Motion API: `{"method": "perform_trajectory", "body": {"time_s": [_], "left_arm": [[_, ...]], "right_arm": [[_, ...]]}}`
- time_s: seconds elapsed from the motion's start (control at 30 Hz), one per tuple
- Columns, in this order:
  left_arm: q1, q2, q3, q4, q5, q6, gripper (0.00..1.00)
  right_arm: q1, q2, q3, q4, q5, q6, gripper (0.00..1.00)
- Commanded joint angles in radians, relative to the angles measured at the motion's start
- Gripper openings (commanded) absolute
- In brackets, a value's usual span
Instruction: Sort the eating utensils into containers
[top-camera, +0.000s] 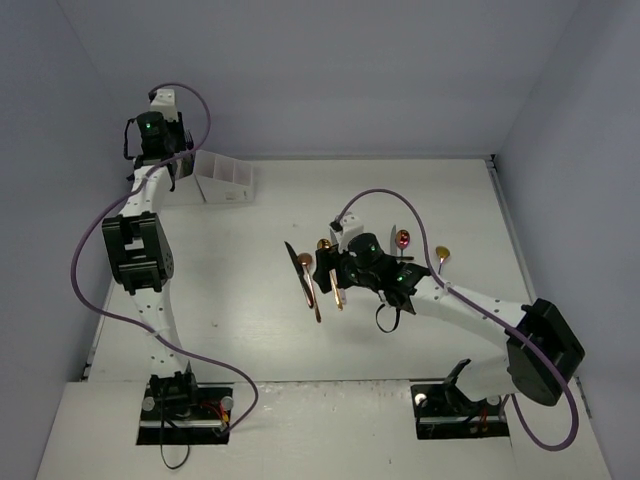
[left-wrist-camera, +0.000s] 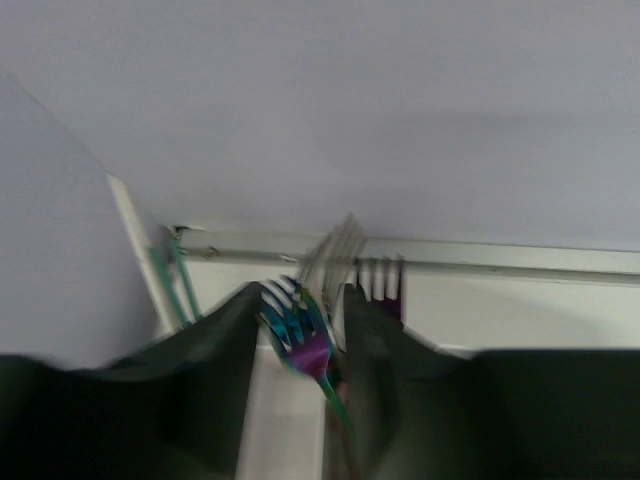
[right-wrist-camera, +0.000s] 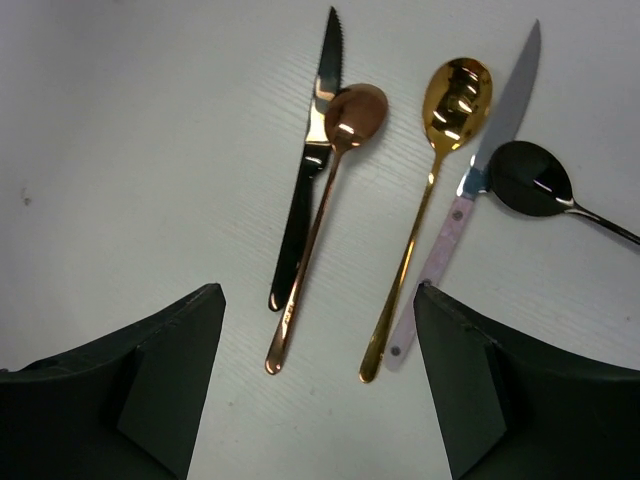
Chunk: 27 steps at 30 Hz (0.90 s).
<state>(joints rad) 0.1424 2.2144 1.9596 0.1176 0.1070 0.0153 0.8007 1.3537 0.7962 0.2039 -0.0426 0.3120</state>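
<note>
My left gripper (left-wrist-camera: 302, 292) hangs over the white rack of containers (top-camera: 225, 178) at the far left of the table. Its jaws stand a little apart. An iridescent blue-purple fork (left-wrist-camera: 300, 330) sits blurred between them, tines up, its handle along the right finger. Behind it rise a silver fork (left-wrist-camera: 338, 252) and a purple fork (left-wrist-camera: 386, 282). My right gripper (right-wrist-camera: 318, 292) hovers open over mid-table, holding nothing. Below it lie a black knife (right-wrist-camera: 305, 170), a copper spoon (right-wrist-camera: 352, 115), a gold spoon (right-wrist-camera: 455, 90), a pink-handled knife (right-wrist-camera: 465, 195) and a black spoon (right-wrist-camera: 530, 178).
Teal utensil handles (left-wrist-camera: 170, 285) stand at the left of the left wrist view. A reddish spoon (top-camera: 404, 239) and a gold spoon (top-camera: 442, 252) lie right of the right gripper (top-camera: 322, 268). Grey walls enclose the table on three sides.
</note>
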Motion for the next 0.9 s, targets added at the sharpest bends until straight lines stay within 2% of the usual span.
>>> {"method": "perform_trajectory", "body": {"time_s": [0.0, 0.1, 0.3, 0.47, 0.57, 0.67, 0.73, 0.87], "left_arm": [[-0.014, -0.144, -0.022, 0.085, 0.022, -0.033, 0.46], [-0.027, -0.219, -0.065, 0.084, 0.009, -0.052, 0.62], [-0.076, -0.482, -0.25, 0.078, -0.079, -0.131, 0.79], [-0.167, -0.755, -0.42, -0.057, -0.184, -0.205, 0.84], [-0.212, -0.892, -0.475, -0.266, -0.161, -0.295, 0.84], [-0.249, -0.993, -0.549, -0.353, -0.105, -0.34, 0.84], [-0.305, -1.114, -0.716, -0.411, -0.074, -0.4, 0.84], [-0.439, -1.249, -0.893, -0.468, -0.096, -0.531, 0.84]], "right_arm": [[-0.009, 0.036, -0.007, -0.023, 0.15, 0.067, 0.72], [-0.009, 0.051, -0.019, -0.03, 0.187, 0.104, 0.66], [-0.01, 0.09, -0.025, -0.039, 0.204, 0.154, 0.52], [-0.008, 0.113, -0.029, -0.06, 0.216, 0.194, 0.45], [-0.007, 0.128, -0.031, -0.07, 0.215, 0.21, 0.43], [-0.003, 0.133, -0.032, -0.075, 0.218, 0.219, 0.43], [-0.005, 0.133, -0.027, -0.076, 0.228, 0.222, 0.43], [-0.008, 0.118, -0.01, -0.089, 0.268, 0.215, 0.43]]}}
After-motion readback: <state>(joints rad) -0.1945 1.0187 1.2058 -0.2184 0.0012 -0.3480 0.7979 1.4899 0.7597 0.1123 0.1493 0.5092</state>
